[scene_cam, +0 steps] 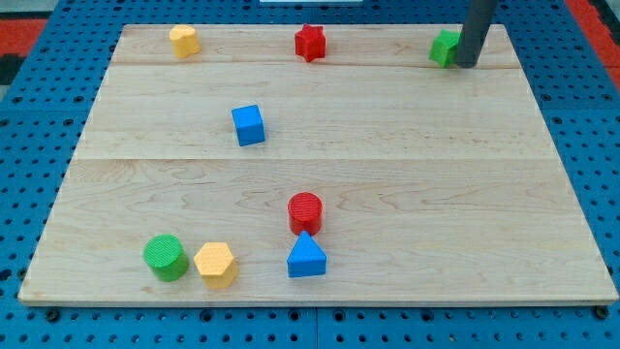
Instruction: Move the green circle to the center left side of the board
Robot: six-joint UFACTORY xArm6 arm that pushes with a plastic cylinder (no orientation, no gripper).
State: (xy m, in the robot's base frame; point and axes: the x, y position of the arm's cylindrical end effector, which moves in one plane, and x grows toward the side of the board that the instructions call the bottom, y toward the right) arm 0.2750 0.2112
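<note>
Progress: none visible. Green circle [166,257] sits at tabletop [407,194] bottom-left corner, just beside yellow hexagon [215,264], below center left. My tip [466,64] is well apart at top right, touching another green block [445,47]. No pincer fitted; state not applicable. Whole push remains.

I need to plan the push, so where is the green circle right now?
The green circle sits near the board's bottom-left corner in the camera view, just left of the yellow hexagon, far from my tip.

Board [387,174] pale wood, matt; green circle [166,257] ridged plastic
</note>
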